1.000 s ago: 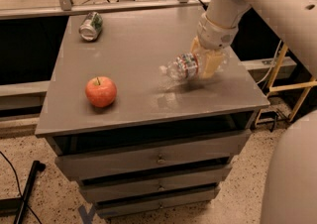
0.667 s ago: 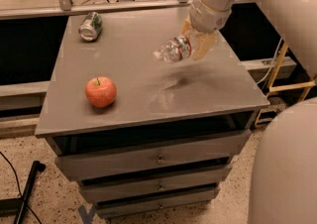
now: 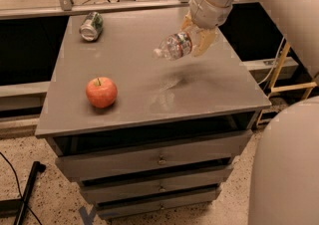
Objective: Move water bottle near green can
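My gripper (image 3: 195,40) is shut on the water bottle (image 3: 173,47), a clear ribbed bottle with a red-and-white label, and holds it sideways in the air above the middle of the grey cabinet top (image 3: 149,94), its cap end pointing left. The green can (image 3: 91,25) lies on its side at the far left corner of the top, its silver end toward me. The bottle is well to the right of the can and apart from it.
A red-orange apple (image 3: 101,91) stands on the top near the front left. Drawers (image 3: 159,159) are below the top. A metal rail (image 3: 114,7) runs behind the cabinet. The robot's white body (image 3: 289,169) is at the right.
The gripper has lifted the bottle off the top and carried it up and to the left, toward the back. The can and apple have not moved.
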